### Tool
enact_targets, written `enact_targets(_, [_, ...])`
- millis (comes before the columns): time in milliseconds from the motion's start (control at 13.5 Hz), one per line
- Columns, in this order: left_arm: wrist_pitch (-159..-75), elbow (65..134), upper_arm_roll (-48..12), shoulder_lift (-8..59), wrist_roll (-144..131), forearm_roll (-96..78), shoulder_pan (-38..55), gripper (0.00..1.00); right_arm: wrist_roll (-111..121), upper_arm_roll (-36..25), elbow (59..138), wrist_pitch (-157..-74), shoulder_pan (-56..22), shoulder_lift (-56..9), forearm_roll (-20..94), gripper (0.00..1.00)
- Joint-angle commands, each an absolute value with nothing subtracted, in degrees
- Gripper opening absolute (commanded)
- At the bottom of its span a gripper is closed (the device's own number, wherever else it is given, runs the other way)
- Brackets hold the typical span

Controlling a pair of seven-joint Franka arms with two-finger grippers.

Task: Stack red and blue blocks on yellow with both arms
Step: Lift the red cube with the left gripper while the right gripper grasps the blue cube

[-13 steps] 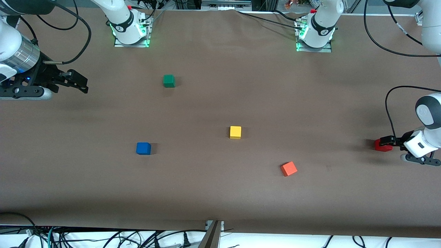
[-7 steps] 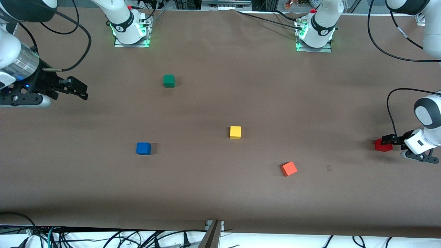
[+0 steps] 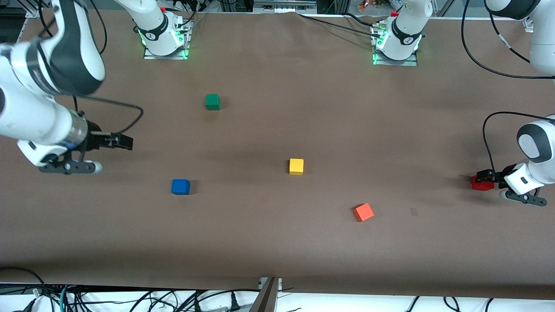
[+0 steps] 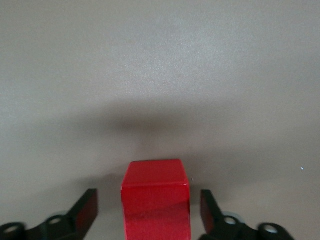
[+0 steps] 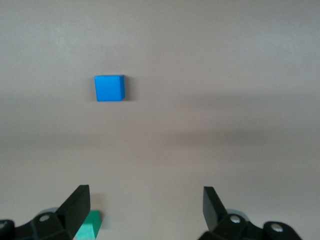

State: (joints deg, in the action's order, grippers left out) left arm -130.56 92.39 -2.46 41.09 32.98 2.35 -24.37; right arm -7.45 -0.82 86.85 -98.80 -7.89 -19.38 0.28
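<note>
- Left gripper [image 3: 484,177] is seen low at the left arm's end of the worktop [image 3: 277,242], set around the red block [image 3: 482,183].
- In the left wrist view the red block [image 4: 156,197] sits between the fingers [image 4: 86,210], with a gap visible on each side; fingers are apart, no contact is seen.
- The left forearm is angled down from that edge of the worktop, wrist close to the surface.
- Right gripper [image 3: 123,142] is held in the air over bare worktop at the right arm's end, pointed toward the middle of the worktop; its fingers [image 5: 80,202] are spread wide and nothing is held.
- The right arm is folded, elbow high over that end, with the cable looped above the wrist.
- Blue block [image 3: 180,186] rests on the worktop, well apart from the right gripper; in the right wrist view it [image 5: 109,88] lies ahead of the open fingers.
- Yellow block [image 3: 296,166] stands alone near the centre, with bare surface on all sides.
- Orange block [image 3: 363,212] lies nearer the front camera than the yellow one, turned at an angle, toward the left arm's end.
- Green block [image 3: 212,102] lies farther from the front camera, toward the arm bases.
- All five blocks are well apart from each other; wide bare worktop is seen between the red block and the yellow one.
</note>
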Motion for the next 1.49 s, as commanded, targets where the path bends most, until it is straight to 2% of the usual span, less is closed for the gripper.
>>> enact_targets(0, [-130.69, 93.86, -2.64, 40.43, 33.13, 2.55, -24.52, 0.16, -6.59, -0.26, 87.70, -104.29, -7.73, -22.58, 1.84, 1.00])
enact_targets(74, [-130.17, 93.78, -2.81, 39.99, 32.61, 2.55, -24.43, 0.00, -6.59, -0.26, 90.06, -108.24, -7.56, -23.54, 2.63, 1.00])
enact_targets(297, [-121.14, 89.76, -8.06, 36.13, 28.68, 2.37, -23.47, 0.00, -7.29, 0.00, 95.96, -119.75, -8.87, -26.01, 3.25, 1.00])
enact_targets(595, [-113.22, 84.12, -13.79, 34.28, 14.70, 2.81, -20.14, 0.00, -9.05, 0.09, 96.86, -126.81, -10.19, -30.66, 4.74, 1.00])
enact_targets(966, [-109.07, 81.74, -17.13, 32.17, -8.72, 2.46, -7.59, 0.00, -12.47, 0.09, 96.59, -137.97, -12.48, -36.99, 4.75, 1.00])
enact_targets(1189, [-109.33, 81.74, -18.72, 32.69, -28.85, 3.25, 2.95, 0.00, -13.27, 0.18, 96.68, -139.48, -13.09, -38.32, 4.75, 0.98])
enact_targets(1338, [-110.21, 81.56, -18.28, 34.88, -35.40, 3.25, 9.46, 0.00, -13.18, 0.17, 96.85, -139.66, -13.10, -38.58, 4.75, 0.89])
enact_targets(1412, [-111.61, 81.39, -18.28, 35.76, -35.85, 3.34, 11.41, 0.00, -13.18, 0.09, 96.86, -139.92, -13.18, -39.11, 4.75, 0.82])
